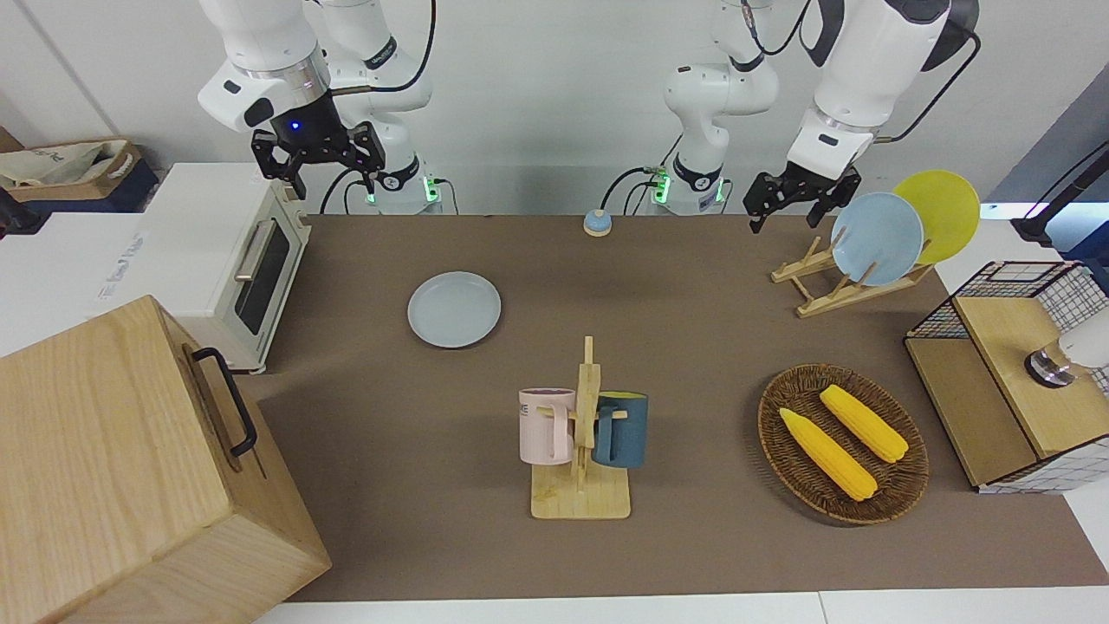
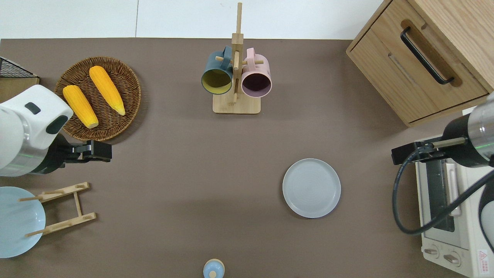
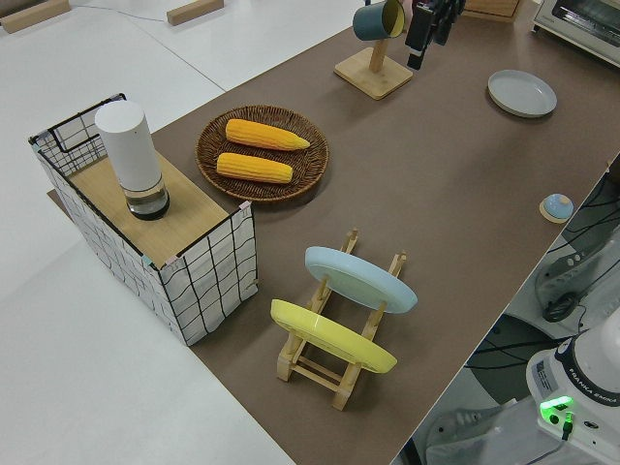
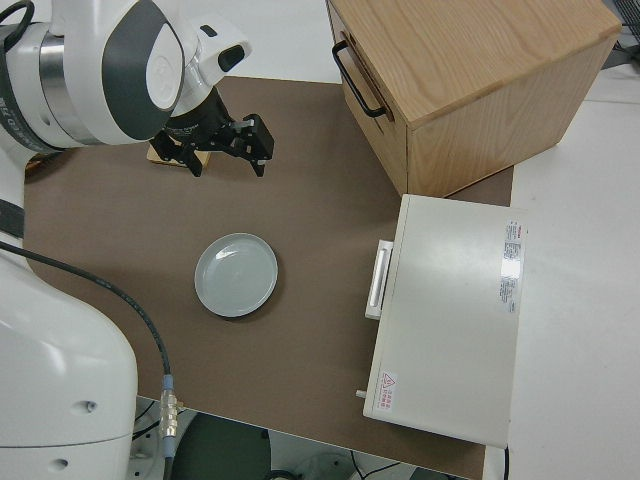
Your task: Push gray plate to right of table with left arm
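Front: gray plate flat on table, near toaster oven; left gripper raised, fingers apart; right arm parked. Overhead: plate well apart from left gripper, right of wicker basket and plate rack.

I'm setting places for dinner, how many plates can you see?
3: the gray plate flat on the table, the sky-blue plate and the yellow plate standing in the wooden rack.
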Controlling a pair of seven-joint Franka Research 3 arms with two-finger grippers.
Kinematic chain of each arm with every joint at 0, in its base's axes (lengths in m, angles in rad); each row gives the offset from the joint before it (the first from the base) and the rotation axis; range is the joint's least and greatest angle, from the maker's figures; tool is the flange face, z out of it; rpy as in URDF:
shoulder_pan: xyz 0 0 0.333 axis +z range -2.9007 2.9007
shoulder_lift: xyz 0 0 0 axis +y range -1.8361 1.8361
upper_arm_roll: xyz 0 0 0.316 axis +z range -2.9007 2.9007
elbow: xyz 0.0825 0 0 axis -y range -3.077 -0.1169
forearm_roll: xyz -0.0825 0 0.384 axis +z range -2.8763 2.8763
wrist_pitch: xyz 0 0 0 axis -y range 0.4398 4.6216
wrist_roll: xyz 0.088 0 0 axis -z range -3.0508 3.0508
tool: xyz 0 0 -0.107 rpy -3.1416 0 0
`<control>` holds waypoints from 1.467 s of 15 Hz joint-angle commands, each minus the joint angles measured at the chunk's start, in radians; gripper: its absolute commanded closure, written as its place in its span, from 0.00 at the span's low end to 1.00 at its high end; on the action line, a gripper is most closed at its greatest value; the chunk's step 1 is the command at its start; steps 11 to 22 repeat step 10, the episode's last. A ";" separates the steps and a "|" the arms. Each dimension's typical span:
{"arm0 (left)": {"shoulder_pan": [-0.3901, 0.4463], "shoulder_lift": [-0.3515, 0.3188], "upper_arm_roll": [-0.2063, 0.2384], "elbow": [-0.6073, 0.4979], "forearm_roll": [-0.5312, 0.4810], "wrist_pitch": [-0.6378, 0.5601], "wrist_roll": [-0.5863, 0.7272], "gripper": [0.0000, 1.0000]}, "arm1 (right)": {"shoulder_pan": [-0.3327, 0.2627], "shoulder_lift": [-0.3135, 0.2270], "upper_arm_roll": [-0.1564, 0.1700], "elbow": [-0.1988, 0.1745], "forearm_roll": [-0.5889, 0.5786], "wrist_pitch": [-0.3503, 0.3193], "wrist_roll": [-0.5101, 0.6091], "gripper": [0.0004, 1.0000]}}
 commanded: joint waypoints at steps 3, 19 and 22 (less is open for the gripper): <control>0.004 0.018 0.038 0.089 -0.007 -0.115 0.111 0.01 | -0.011 -0.008 0.006 -0.001 0.008 -0.012 -0.003 0.02; 0.003 0.020 0.066 0.108 -0.016 -0.120 0.120 0.01 | -0.011 -0.008 0.006 0.001 0.010 -0.012 -0.001 0.02; 0.003 0.020 0.066 0.108 -0.016 -0.120 0.120 0.01 | -0.011 -0.008 0.006 0.001 0.010 -0.012 -0.001 0.02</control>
